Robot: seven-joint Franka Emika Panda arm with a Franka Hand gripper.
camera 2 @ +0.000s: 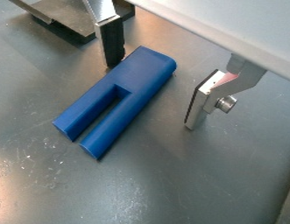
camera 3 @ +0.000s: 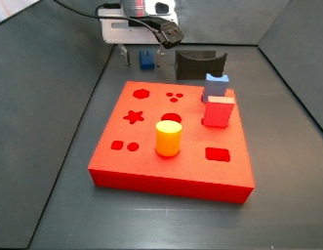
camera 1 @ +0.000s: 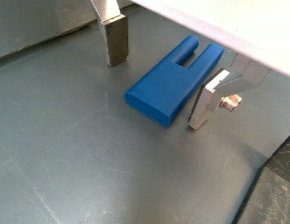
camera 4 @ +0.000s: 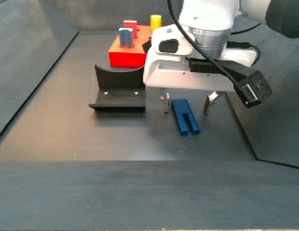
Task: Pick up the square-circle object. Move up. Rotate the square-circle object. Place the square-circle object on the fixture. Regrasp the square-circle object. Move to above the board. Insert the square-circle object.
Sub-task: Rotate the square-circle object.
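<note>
— How far along is it, would you say?

— Barely begun, I think. The square-circle object (camera 4: 185,117) lies flat on the floor, not picked up, and the fixture (camera 4: 116,93) stands bare beside it. Lifting, turning, setting down, regrasping and inserting are all left.

— And the gripper (camera 2: 153,76)?

— Low over the piece, jaws wide apart, holding nothing. In both wrist views a finger (camera 1: 116,41) stands on each side of the blue body, one close to it, neither seeming to press on it.

— The board (camera 3: 175,146)?

— Well apart, beyond the fixture, with a yellow cylinder (camera 3: 169,137) and a red block (camera 3: 219,104) standing on it.
</note>
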